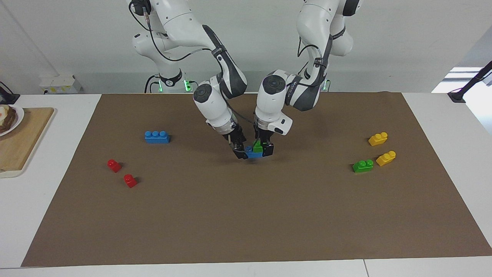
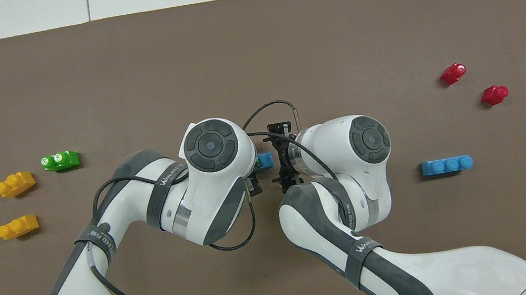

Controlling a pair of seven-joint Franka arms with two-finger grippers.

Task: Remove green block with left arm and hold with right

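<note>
A green block (image 1: 257, 146) sits on top of a blue brick (image 1: 253, 153) at the middle of the brown mat, at or just above its surface. My left gripper (image 1: 264, 148) comes down from above and is open at the green block. My right gripper (image 1: 241, 151) is open at the blue brick's end toward the right arm's side. In the overhead view the left wrist covers the green block, and only a corner of the blue brick (image 2: 265, 159) shows between the two hands. A second green block (image 1: 363, 166) lies loose toward the left arm's end.
Two yellow bricks (image 1: 378, 139) (image 1: 386, 158) lie by the loose green block. A second blue brick (image 1: 157, 137) and two red blocks (image 1: 114, 165) (image 1: 130, 180) lie toward the right arm's end. A wooden board (image 1: 23, 142) with a plate is off the mat there.
</note>
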